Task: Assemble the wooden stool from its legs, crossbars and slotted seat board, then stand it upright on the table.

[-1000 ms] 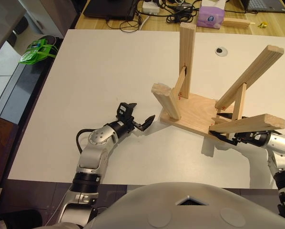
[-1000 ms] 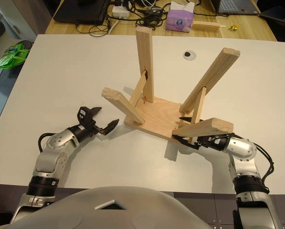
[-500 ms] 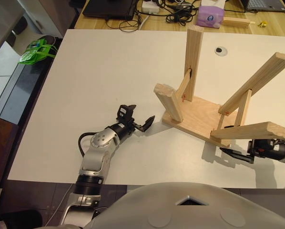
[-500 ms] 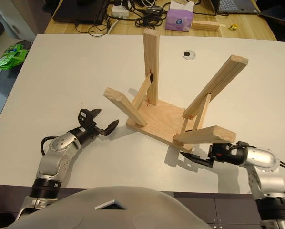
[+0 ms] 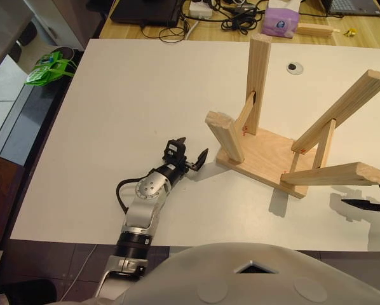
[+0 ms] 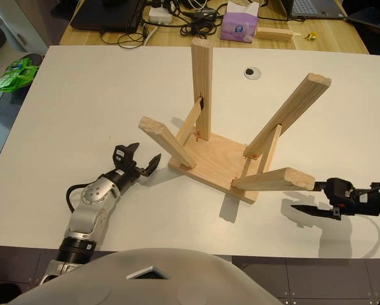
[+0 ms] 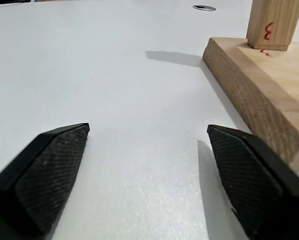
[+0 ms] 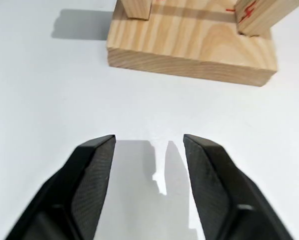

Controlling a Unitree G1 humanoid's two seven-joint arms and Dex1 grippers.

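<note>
The wooden stool stands upside down on the white table (image 5: 133, 95). Its seat board (image 5: 266, 159) lies flat, and the legs (image 5: 258, 82) splay upward, joined by short crossbars (image 5: 319, 143). My left gripper (image 5: 191, 151) hovers low over the table just left of the seat board's edge (image 7: 254, 85), open with nothing between its fingers (image 7: 54, 165). My right gripper (image 6: 304, 197) sits to the right of the stool near the table's front edge, below the tip of the front right leg (image 6: 276, 180). It is open and empty, facing the seat board (image 8: 189, 55) from a short distance.
A black round grommet (image 5: 295, 67) is set in the table behind the stool. Beyond the far edge, a wooden desk holds a laptop, cables, a purple tissue box (image 5: 280, 19) and a loose wooden piece (image 5: 314, 29). A green object (image 5: 47, 68) lies off the left side.
My right gripper came away from the stool's front right corner and drew back to the right. My left gripper moved closer to the seat board. The stool shifted slightly early on.
</note>
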